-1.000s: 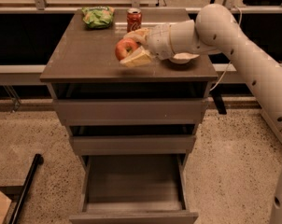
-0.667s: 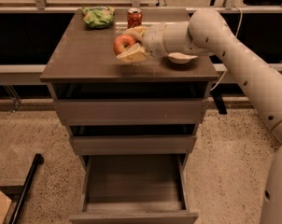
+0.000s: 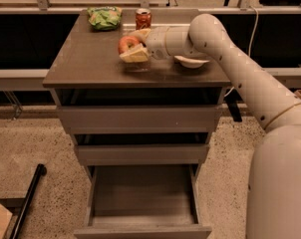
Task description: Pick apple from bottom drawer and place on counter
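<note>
The apple, red with a yellowish patch, sits between the fingers of my gripper, low over the middle of the counter. The gripper is opening around the apple, reaching in from the right on the white arm. The counter is the glossy grey-brown top of the drawer cabinet. The bottom drawer is pulled out at the bottom of the view and its tray looks empty. The two upper drawers are closed.
A red soda can stands at the counter's back, just behind the gripper. A green snack bag lies at the back left. A white bowl sits right of the gripper under the arm. A black pole leans at the lower left floor.
The gripper with the apple has shifted slightly left and toward the back of the counter, staying low over the counter top. The drawers have not moved.
</note>
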